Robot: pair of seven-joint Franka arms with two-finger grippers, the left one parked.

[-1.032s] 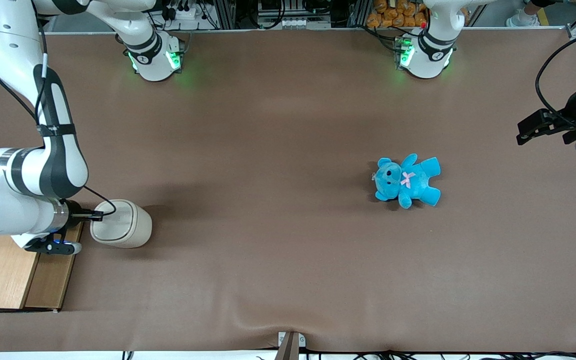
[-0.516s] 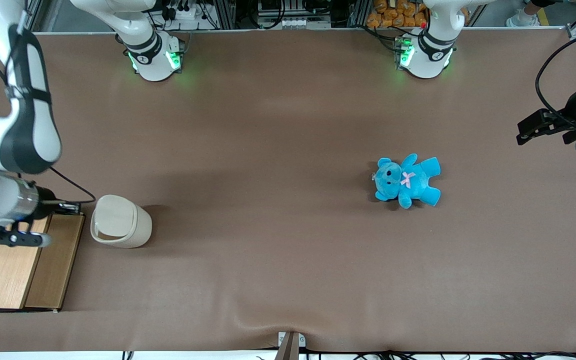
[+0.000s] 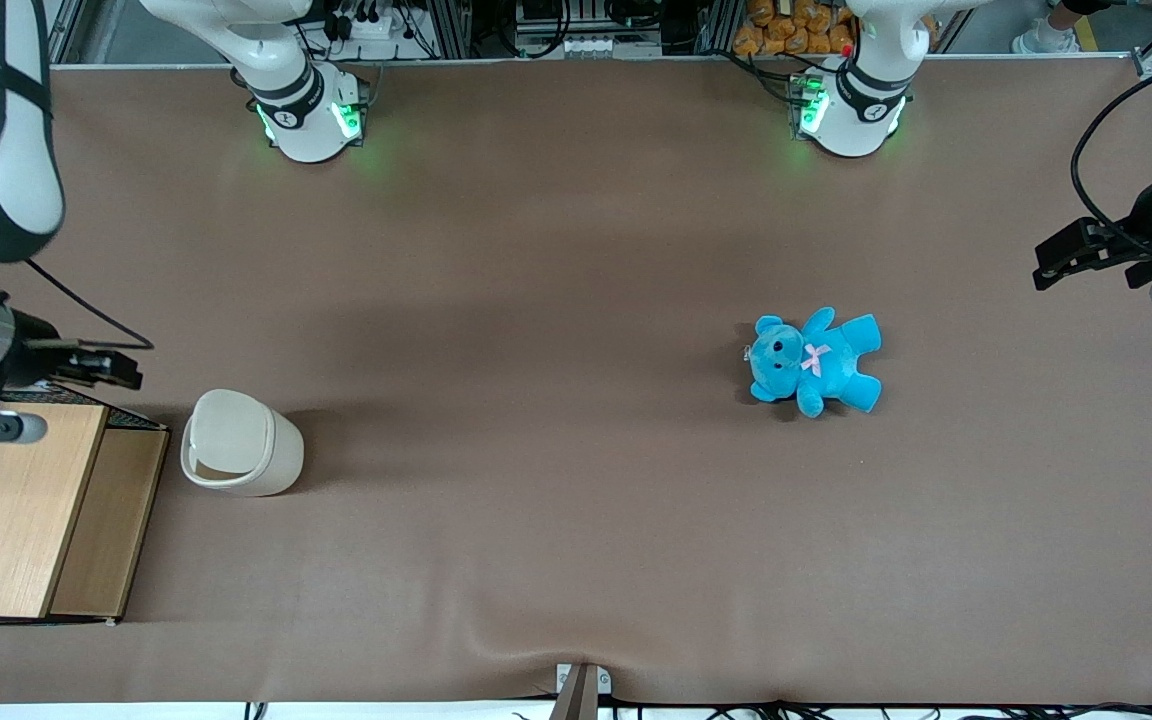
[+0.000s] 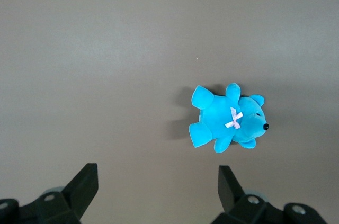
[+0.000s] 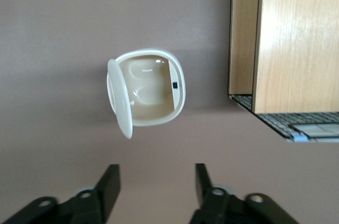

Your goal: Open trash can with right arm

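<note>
Brown table [image 3: 576,500], lid-up trash can [image 5: 145,89], released jaws of frame-cropped gripper [image 5: 153,189] above, arm mostly cut off.

Wooden-topped crate [image 3: 31,510] beside trash can [image 3: 241,445]

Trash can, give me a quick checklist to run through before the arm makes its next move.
1. Lid up: ok. The trash can shows its hollow inside, and the lid stands raised on edge along one rim.
2. Can upright on the table: ok.
3. Claw off the can: ok. It hangs above it, fingers apart, holding nothing.
4. Claw against the wooden-topped crate: no. The front view shows it at the crate's corner; its height above the crate is unclear.
5. Blue teddy out of the way: ok. It lies toward the parked arm's end.
</note>
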